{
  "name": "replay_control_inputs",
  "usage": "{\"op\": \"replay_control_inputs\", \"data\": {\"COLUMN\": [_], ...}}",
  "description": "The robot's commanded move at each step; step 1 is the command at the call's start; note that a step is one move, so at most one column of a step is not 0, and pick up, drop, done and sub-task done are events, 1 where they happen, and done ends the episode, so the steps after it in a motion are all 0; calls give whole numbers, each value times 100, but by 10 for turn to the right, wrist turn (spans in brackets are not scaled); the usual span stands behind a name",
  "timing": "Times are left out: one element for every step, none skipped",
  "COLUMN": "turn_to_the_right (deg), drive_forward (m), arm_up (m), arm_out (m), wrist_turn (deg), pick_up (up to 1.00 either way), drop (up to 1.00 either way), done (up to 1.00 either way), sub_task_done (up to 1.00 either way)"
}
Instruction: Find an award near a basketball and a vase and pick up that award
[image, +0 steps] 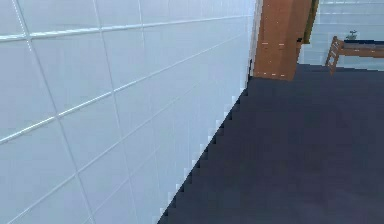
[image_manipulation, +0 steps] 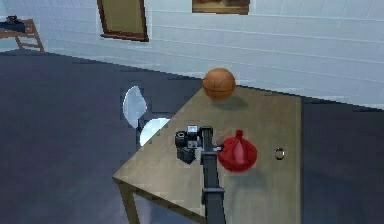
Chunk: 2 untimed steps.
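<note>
On the brown wooden table (image_manipulation: 270, 115) the dark two-fingered pincer (image_manipulation: 183, 146) sits at the end of the dark square arm (image_manipulation: 212, 185), near the table's edge. The tabletop and a chair lie behind it, so I cannot tell whether it holds anything or how its fingers are set. No shape reads plainly as an award. The nearest candidate is a small pale ring-like object (image_manipulation: 279, 153) lying on the tabletop well to the right of the pincer, too small to show a long axis or a facing. Between that object and the pincer, just beside the arm, stands a glossy red vase (image_manipulation: 239, 153) with a narrow neck and a wide round body, upright. Farther out from the pincer, near the table's far edge, rests a round orange basketball (image_manipulation: 219, 83) with dark seams. A white chair with a rounded back (image_manipulation: 134, 105) stands close to the pincer's left, against the table. Beyond are a dark floor (image_manipulation: 60, 110) and a pale tiled wall (image_manipulation: 300, 50) with two framed pictures (image_manipulation: 123, 17). The forward view gives a white tiled wall (image: 100, 110) and a brown wooden door (image: 275, 40).
</note>
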Motion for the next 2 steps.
{"op": "replay_control_inputs", "data": {"turn_to_the_right": [0, 0], "drive_forward": [0, 0], "arm_up": [10, 0], "arm_out": [0, 0], "wrist_turn": [0, 0], "pick_up": [0, 0], "drop": [0, 0], "done": [0, 100], "sub_task_done": [0, 0]}}
